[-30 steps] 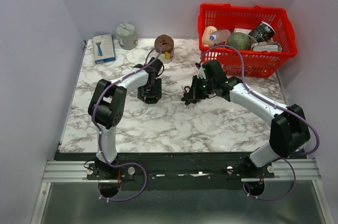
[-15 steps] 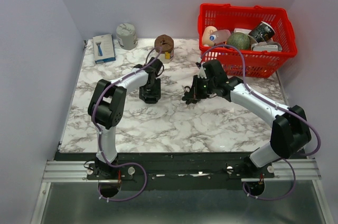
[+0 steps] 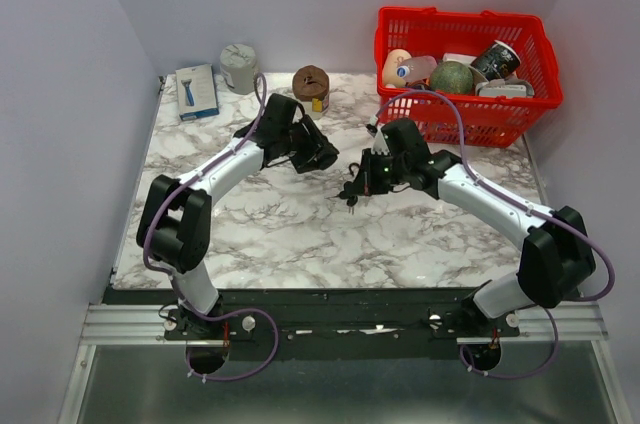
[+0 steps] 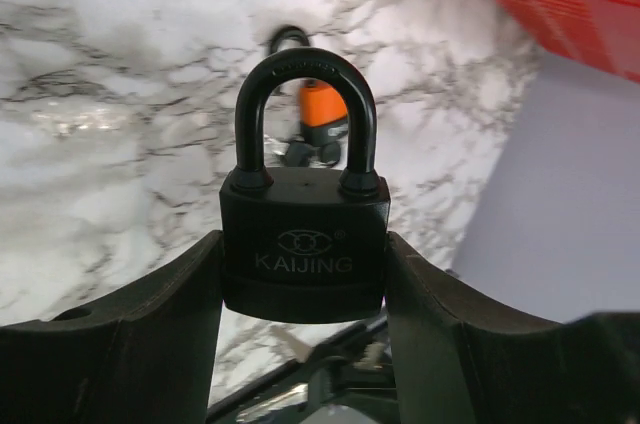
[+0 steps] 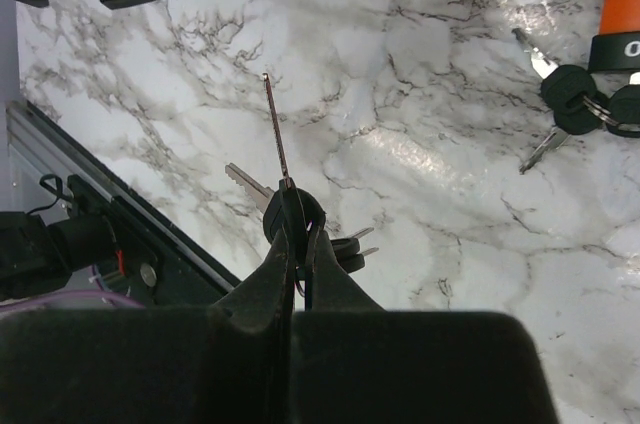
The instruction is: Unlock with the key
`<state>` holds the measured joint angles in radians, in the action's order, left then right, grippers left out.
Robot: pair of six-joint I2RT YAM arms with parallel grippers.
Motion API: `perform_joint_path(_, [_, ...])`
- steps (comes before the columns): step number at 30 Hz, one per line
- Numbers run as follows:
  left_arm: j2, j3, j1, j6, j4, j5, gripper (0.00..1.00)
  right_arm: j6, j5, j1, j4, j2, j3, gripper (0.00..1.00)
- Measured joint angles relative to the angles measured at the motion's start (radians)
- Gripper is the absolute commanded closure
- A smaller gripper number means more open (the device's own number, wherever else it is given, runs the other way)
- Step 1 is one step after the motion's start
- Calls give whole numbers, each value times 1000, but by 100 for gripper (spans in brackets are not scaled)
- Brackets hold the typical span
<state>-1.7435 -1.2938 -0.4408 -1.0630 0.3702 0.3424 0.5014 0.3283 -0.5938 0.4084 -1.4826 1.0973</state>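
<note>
My left gripper [image 3: 320, 155] is shut on a black padlock [image 4: 305, 244] marked KAIJING and holds it above the marble table, shackle closed and pointing away from the wrist. My right gripper [image 3: 352, 188] is just right of it and apart from it. In the right wrist view, the right gripper [image 5: 297, 234] is shut on the black head of a key [image 5: 277, 129], whose blade points away from the wrist. Other keys [image 5: 245, 184] hang from the same ring. In the left wrist view, the left gripper [image 4: 303, 249] has both fingers against the lock's sides.
A second key bunch [image 5: 572, 109] with an orange padlock [image 5: 622, 14] lies on the marble; the orange padlock also shows behind the shackle [image 4: 320, 109]. A red basket [image 3: 455, 132] of items stands back right. A brown roll [image 3: 311, 84], a grey can [image 3: 240, 66] and a blue box [image 3: 197, 92] stand at the back.
My left gripper has lifted the padlock off the table and swung it up and right, towards the right gripper. My right gripper has stayed nearly in place with the keys.
</note>
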Motion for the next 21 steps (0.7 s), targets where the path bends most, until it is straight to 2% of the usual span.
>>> perform_joint_path(4, [47,54,0,-96,-88,29,100,8,12,-10,2,0,0,99])
perform_joint_path(10, [75,132,0,-172,-134,45,100,16,30,-14,4,-6,3,99])
perform_joint_path(21, [98,158,-13,-208,-147,45,100,18,53,-14,5,-55,21,99])
